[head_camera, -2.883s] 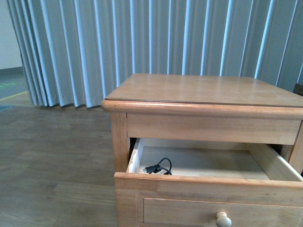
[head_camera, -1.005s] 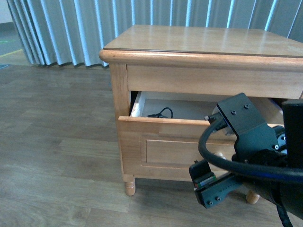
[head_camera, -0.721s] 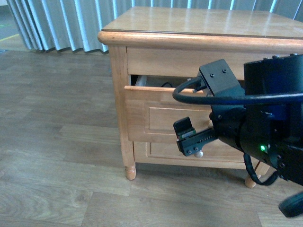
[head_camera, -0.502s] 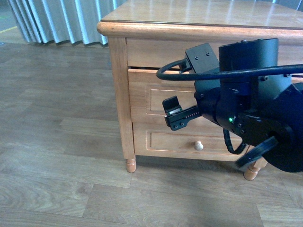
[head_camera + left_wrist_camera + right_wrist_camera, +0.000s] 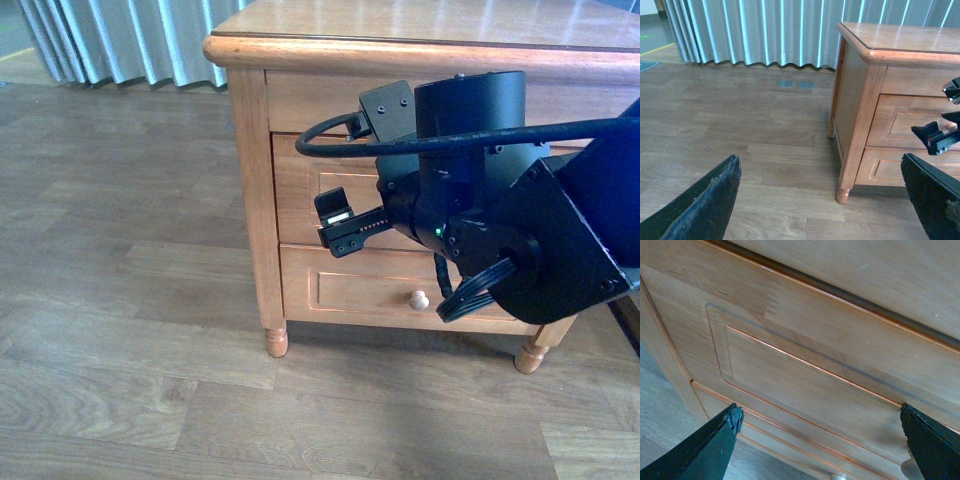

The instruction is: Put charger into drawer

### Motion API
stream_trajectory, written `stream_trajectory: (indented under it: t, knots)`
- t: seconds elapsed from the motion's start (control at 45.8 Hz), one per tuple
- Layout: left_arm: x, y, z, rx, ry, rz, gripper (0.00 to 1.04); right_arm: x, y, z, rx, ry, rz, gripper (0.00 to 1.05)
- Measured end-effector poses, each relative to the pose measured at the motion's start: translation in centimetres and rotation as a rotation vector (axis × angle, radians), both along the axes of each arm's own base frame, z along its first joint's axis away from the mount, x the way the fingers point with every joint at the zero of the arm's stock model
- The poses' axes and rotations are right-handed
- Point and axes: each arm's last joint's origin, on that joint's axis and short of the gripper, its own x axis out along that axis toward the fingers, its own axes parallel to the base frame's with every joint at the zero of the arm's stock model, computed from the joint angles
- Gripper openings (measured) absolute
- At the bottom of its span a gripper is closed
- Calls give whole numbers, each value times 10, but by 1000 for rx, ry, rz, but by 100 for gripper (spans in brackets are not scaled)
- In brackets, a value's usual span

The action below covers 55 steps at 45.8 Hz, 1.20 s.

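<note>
The drawer [image 5: 299, 188] is the wooden cabinet's [image 5: 252, 170] top one, and it sits pushed in flush with the frame. The charger is hidden from every view. My right gripper [image 5: 345, 226] is open, right in front of the drawer's recessed panel [image 5: 805, 365]. In the right wrist view its fingers [image 5: 715, 450] stand wide apart with only the panel between them. A pale knob [image 5: 910, 468] shows by the other finger. The left wrist view shows the drawer [image 5: 905, 122] from the side, with my right gripper [image 5: 941, 114] at its front. My left gripper [image 5: 820, 165] is open over the floor, away from the cabinet.
The lower drawer [image 5: 350, 290] with its round knob [image 5: 418, 299] is shut beneath the top one. Grey-blue curtains [image 5: 765, 30] hang behind the cabinet. Wood-plank floor [image 5: 120, 300] spreads left of the cabinet. The cabinet stands on turned legs [image 5: 276, 345].
The drawer stood open with a black cable showing inside. My right arm came in front of it and the drawer has slid shut, hiding the inside. The front view has tilted down.
</note>
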Motion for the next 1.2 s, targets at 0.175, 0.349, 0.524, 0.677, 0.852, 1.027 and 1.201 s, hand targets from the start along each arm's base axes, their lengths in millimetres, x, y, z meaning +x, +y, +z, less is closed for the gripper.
stream_trajectory:
  t: [0.175, 0.349, 0.524, 0.677, 0.852, 1.027, 1.201]
  knots:
    - [0, 0, 0, 0, 0, 0, 99, -18, -18, 18, 18, -38, 4, 96]
    - [0, 0, 0, 0, 0, 0, 99, -52, -43, 47, 35, -72, -6, 96]
    - [0, 0, 0, 0, 0, 0, 99, -89, -68, 63, 60, -54, -12, 96]
    - [0, 0, 0, 0, 0, 0, 99, -119, -94, 86, 99, -76, -43, 96]
    - [0, 0, 0, 0, 0, 0, 99, -153, -122, 110, 152, -103, -86, 96]
    - [0, 0, 0, 0, 0, 0, 99, -190, -148, 124, 199, -127, -116, 96]
    - [0, 0, 0, 0, 0, 0, 99, -226, -177, 129, 255, -142, -167, 96]
